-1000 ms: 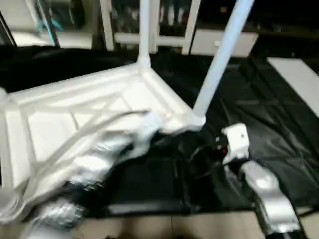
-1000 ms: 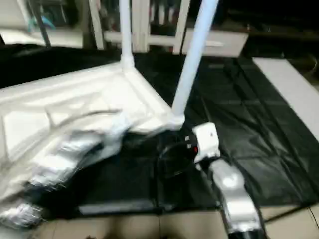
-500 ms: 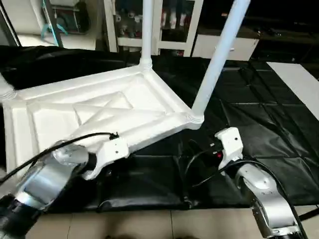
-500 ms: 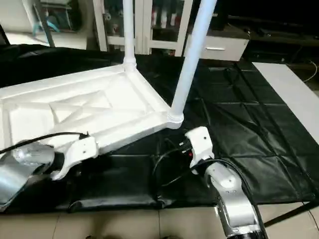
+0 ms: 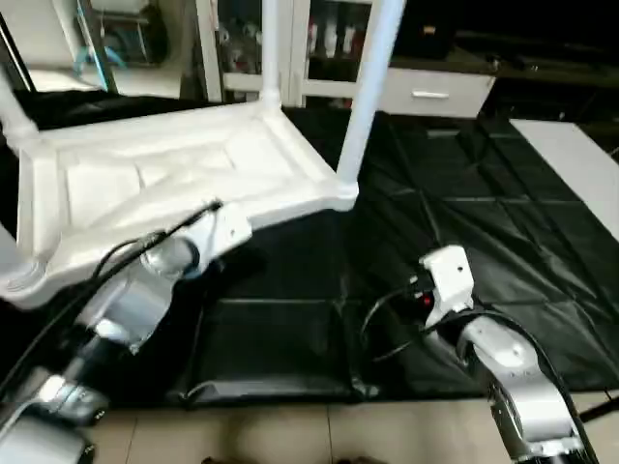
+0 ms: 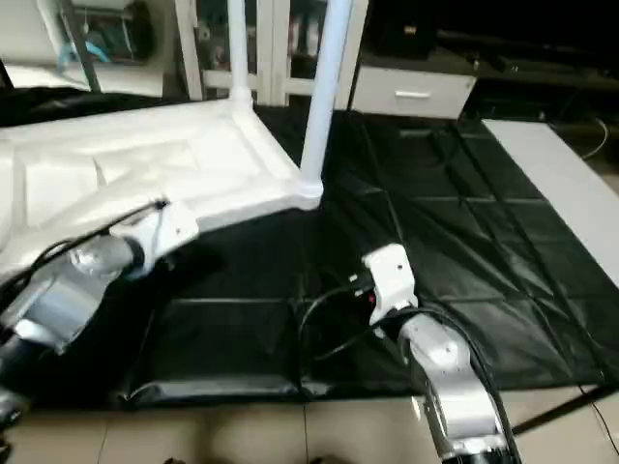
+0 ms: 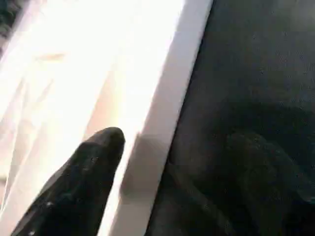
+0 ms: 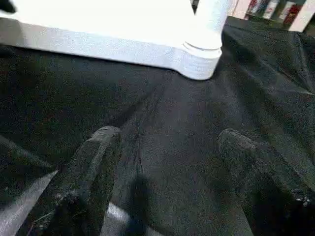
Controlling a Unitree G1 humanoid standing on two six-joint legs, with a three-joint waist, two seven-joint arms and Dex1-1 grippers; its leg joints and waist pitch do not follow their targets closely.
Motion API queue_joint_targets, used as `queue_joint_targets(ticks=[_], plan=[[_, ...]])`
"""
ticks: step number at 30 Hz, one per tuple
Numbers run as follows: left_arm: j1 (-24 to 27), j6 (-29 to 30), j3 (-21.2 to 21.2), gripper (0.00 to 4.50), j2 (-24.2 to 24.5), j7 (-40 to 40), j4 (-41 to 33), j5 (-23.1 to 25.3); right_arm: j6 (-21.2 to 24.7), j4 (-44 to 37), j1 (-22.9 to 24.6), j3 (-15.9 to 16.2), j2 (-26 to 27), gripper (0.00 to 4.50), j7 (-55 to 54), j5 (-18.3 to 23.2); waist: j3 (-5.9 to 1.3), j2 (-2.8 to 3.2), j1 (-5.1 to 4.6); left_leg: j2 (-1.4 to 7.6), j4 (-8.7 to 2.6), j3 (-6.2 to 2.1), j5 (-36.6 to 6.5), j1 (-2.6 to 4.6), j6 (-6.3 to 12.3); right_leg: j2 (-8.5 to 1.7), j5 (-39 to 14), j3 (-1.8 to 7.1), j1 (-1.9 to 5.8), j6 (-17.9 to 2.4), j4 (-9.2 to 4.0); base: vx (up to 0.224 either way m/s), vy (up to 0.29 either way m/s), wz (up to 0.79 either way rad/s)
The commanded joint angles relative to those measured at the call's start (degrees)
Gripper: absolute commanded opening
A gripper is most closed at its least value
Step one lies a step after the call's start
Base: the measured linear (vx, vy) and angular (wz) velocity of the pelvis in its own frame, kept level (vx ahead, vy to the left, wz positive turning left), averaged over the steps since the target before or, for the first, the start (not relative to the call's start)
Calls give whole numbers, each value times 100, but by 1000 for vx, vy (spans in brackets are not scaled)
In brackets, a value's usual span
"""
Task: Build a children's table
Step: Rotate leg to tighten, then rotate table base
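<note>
The white tabletop (image 5: 145, 174) lies upside down and tilted on the black mat, ribbed underside facing up. One white leg (image 5: 370, 87) stands in the near right corner socket (image 5: 344, 193), a second leg (image 5: 269, 48) in the far corner, and a third leg (image 5: 14, 116) at the left edge. My left gripper (image 7: 175, 140) is on the tabletop's front rim (image 7: 157, 123), one finger (image 7: 93, 162) inside it and the other outside. My right gripper (image 8: 172, 162) hangs open over bare mat, short of the near right corner socket (image 8: 199, 54).
A black mat (image 5: 464, 193) covers the work table, with pale tiles (image 5: 338, 435) along its front edge. White cabinets (image 5: 426, 92) stand at the back and a white board (image 5: 575, 145) lies at the right. A black cable (image 6: 329, 319) loops beside my right wrist.
The tabletop with its legs has shifted left and away, and my left gripper has gone with it on the front rim. My right arm has hardly moved.
</note>
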Motion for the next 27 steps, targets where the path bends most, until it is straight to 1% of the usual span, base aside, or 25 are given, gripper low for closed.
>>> queue_joint_targets(ticks=[1,2,3,4,5,6,7,8,9,10,11,12,13,14,15,17,18,19,20,21,22,23,25,26,27], plan=[[61,-43,143,412,-106,-17,-232,-205,9,-156,46,-124,-27,344,-47,21,-376,123,9,46,-413,-2,-1225,47,-15,-110,-677,135,316,-1076,-300,0,0,0],[118,-27,231,419,-175,-59,-337,-302,5,-170,57,-126,-27,344,-49,24,-387,128,5,38,-396,7,-1019,37,41,-100,-316,137,337,-1190,-252,0,0,0],[397,89,713,421,-547,-155,-817,-920,-2,-227,87,-164,-17,344,-47,73,-397,133,27,42,-380,14,-867,47,70,-119,-45,136,357,-1330,-204,0,0,0],[818,-218,1190,434,-827,-491,-1384,-1781,-18,-303,128,-203,8,344,-18,163,-379,103,18,40,-390,22,-829,13,127,-112,8,136,371,-1358,-234,0,0,0],[934,-324,1315,434,-897,-581,-1533,-2029,-22,-325,140,-214,15,344,-10,189,-385,109,50,49,-382,8,-777,-5,154,-167,130,136,410,-1516,-199,0,0,0],[1131,-420,1491,443,-951,-670,-1748,-2347,-33,-359,155,-221,26,344,20,236,-381,133,60,58,-381,36,-929,45,203,-128,8,122,353,-1533,-227,0,0,0],[1309,-546,1653,443,-980,-652,-1877,-2606,-52,-394,165,-210,34,344,75,289,-361,125,25,59,-395,42,-1055,33,252,-106,-124,122,339,-1494,-252,0,0,0],[1418,-572,1832,443,-1064,-559,-1947,-2756,-71,-424,173,-190,35,344,124,322,-344,154,10,65,-418,40,-1322,34,266,-94,-459,113,335,-1380,-289,0,0,0],[1709,-769,2212,443,-1193,-316,-2095,-2947,-98,-508,187,-142,48,344,255,423,-321,171,2,70,-436,31,-1574,38,212,-99,-844,111,338,-1248,-329,0,0,0],[1709,-769,2212,443,-1193,-316,-2095,-2947,-98,-508,187,-142,48,344,255,423,-317,159,-2,76,-438,22,-1690,36,191,-109,-1022,107,344,-1194,-347,0,0,0],[1874,-912,2400,443,-1248,-180,-2166,-3007,-117,-581,202,-101,57,344,360,503,-292,195,-2,68,-455,9,-1930,44,139,-106,-1508,103,326,-1001,-393,0,0,0],[2512,-1035,2806,443,-1303,-345,-2488,-3232,-147,-711,240,-26,60,344,515,593,-271,192,-15,75,-474,-13,-2061,24,89,-123,-1897,110,319,-801,-437,0,0,0],[2512,-1035,2806,443,-1303,-345,-2488,-3232,-147,-711,240,-26,60,344,515,593,-268,188,-23,77,-482,-21,-2076,5,76,-120,-1985,110,322,-742,-443,0,0,0],[2801,-1369,3094,443,-1310,-317,-2464,-3185,-160,-755,255,4,51,344,583,617,-255,201,-20,74,-495,-21,-2166,17,58,-101,-2161,104,289,-663,-460,0,0,0],[3112,-1895,3478,443,-1289,-287,-2340,-3158,-169,-795,272,34,41,344,655,645,-260,213,-24,67,-474,-16,-2247,60,60,-86,-2241,115,241,-589,-502,0,0,0],[3251,-2248,3762,443,-1226,-272,-2124,-3215,-171,-800,278,41,44,344,661,655,-260,239,-18,61,-498,-39,-2299,51,24,-74,-2258,110,247,-515,-506,0,0,0],[3331,-2362,3908,443,-1184,-294,-2013,-3303,-170,-804,282,40,45,344,659,662,-259,249,-8,52,-494,-43,-2402,92,14,-57,-2274,111,208,-488,-521,0,0,0],[3410,-2400,4018,443,-1134,-333,-1948,-3361,-171,-800,281,34,43,344,662,669,-257,258,-2,58,-498,-44,-2461,108,-3,-54,-2267,113,194,-496,-516,0,0,0],[3498,-2471,4149,443,-1085,-384,-1877,-3435,-174,-795,279,24,39,344,672,678,-244,262,27,60,-501,-48,-2567,127,-23,-53,-2298,114,173,-509,-521,0,0,0],[3537,-2489,4200,443,-1067,-416,-1863,-3475,-176,-791,277,18,36,344,681,684,-220,257,23,62,-525,-61,-2717,119,-52,-55,-2453,110,175,-479,-524,0,0,0],[3602,-2354,4338,443,-1038,-537,-1852,-3681,-182,-783,274,6,27,344,692,699,-211,258,23,64,-535,-68,-2791,121,-72,-57,-2546,107,175,-453,-532,0,0,0],[3656,-2361,4508,443,-973,-664,-1785,-3829,-192,-774,268,-12,15,344,711,715,-211,267,33,59,-536,-75,-2869,141,-109,-74,-2656,114,162,-446,-546,0,0,0],[3710,-2411,4654,443,-900,-774,-1704,-3933,-201,-766,264,-27,5,344,729,729,-211,270,27,55,-549,-93,-2906,128,-133,-81,-2706,113,179,-413,-547,0,0,0],[3783,-2584,4861,443,-765,-882,-1506,-4010,-215,-756,260,-46,-8,344,758,740,-216,265,22,51,-550,-104,-2882,121,-132,-87,-2688,111,190,-386,-549,0,0,0],[3811,-2632,4938,443,-710,-927,-1409,-4054,-221,-753,260,-49,-17,344,767,748,-221,266,6,46,-557,-103,-2852,104,-131,-86,-2656,115,199,-368,-541,0,0,0]])
